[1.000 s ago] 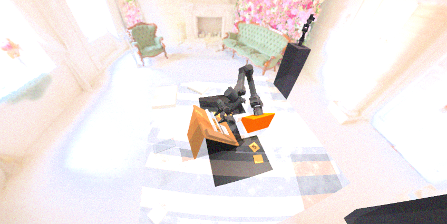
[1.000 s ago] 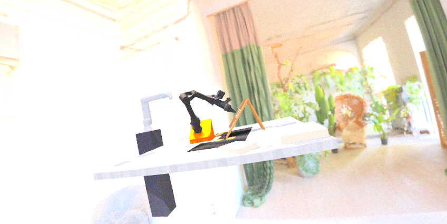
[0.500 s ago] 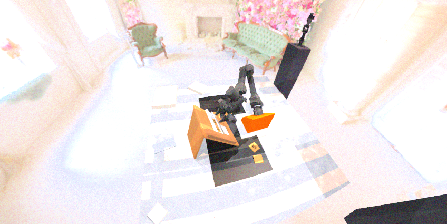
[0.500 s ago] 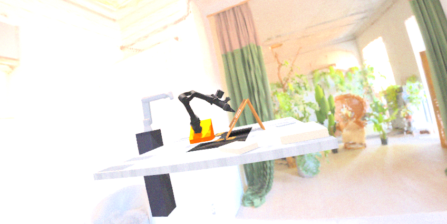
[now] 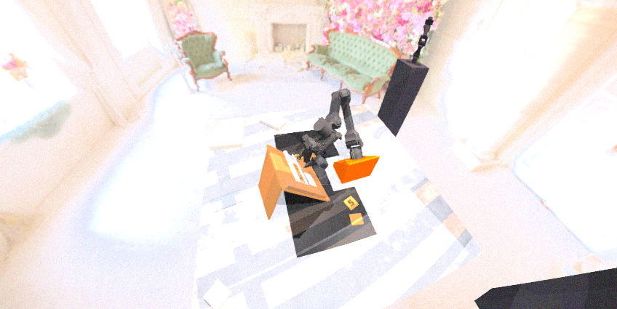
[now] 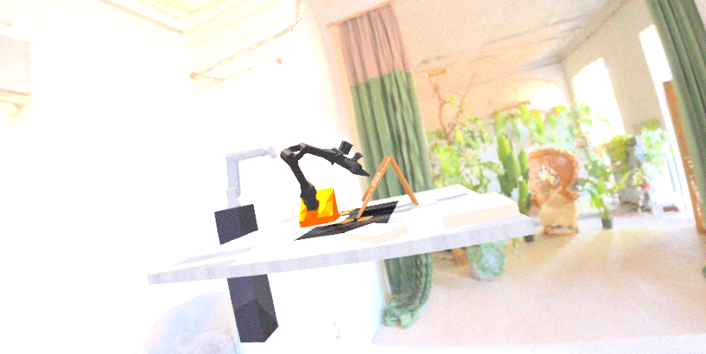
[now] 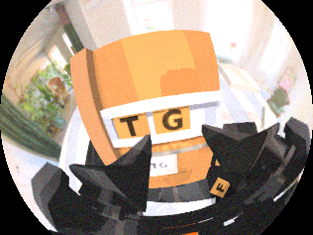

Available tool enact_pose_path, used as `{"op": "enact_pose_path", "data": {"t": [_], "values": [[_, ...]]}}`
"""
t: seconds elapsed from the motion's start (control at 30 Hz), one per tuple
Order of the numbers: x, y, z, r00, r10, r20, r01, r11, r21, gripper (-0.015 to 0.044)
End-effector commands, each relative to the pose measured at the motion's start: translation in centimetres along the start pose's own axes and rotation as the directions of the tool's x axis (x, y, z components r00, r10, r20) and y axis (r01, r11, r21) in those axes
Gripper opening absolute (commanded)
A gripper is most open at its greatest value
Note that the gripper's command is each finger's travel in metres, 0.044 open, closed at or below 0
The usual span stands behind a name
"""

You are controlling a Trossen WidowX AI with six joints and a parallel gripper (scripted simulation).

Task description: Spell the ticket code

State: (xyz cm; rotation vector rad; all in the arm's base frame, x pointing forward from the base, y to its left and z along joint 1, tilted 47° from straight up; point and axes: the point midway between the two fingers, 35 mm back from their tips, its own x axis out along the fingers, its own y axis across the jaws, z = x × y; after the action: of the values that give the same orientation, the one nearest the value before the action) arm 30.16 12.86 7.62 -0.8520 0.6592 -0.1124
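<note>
The orange board (image 5: 270, 177) (image 6: 404, 181) (image 7: 144, 63) stands like a tent. Its white rail (image 7: 160, 100) holds the T tile (image 7: 131, 126) on the left and the G tile (image 7: 172, 119) to its right, with a narrow gap between them. The ticket (image 7: 163, 165) below shows TG; a finger covers its left part. My gripper (image 7: 176, 133) is open and empty in front of the rail, its fingertips near the rail's lower edge. The F tile (image 7: 220, 187) lies below right in the wrist view. An S-like tile (image 5: 351, 202) and a tile with no readable letter (image 5: 356, 219) lie on the mat.
The dark mat (image 5: 317, 225) (image 6: 320, 231) lies under the board's front. The arm's orange base block (image 5: 357, 170) (image 6: 319, 216) stands beside it. Pale flat slabs (image 5: 227, 132) (image 5: 273, 123) lie on the counter behind the board in the top view.
</note>
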Motion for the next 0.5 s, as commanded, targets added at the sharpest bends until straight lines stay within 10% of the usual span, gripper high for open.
{"op": "enact_pose_path", "data": {"t": [0.0, 0.13, 0.47], "values": [[-0.33, -0.01, 0.06, 1.000, -0.002, 0.001, 0.002, 1.000, 0.002, 0.0295], [-0.55, -0.02, 0.11, 1.000, -0.002, 0.001, 0.002, 1.000, 0.002, 0.0295], [-0.31, 0.00, 0.03, 1.000, 0.000, 0.000, 0.000, 1.000, 0.000, 0.0032]]}}
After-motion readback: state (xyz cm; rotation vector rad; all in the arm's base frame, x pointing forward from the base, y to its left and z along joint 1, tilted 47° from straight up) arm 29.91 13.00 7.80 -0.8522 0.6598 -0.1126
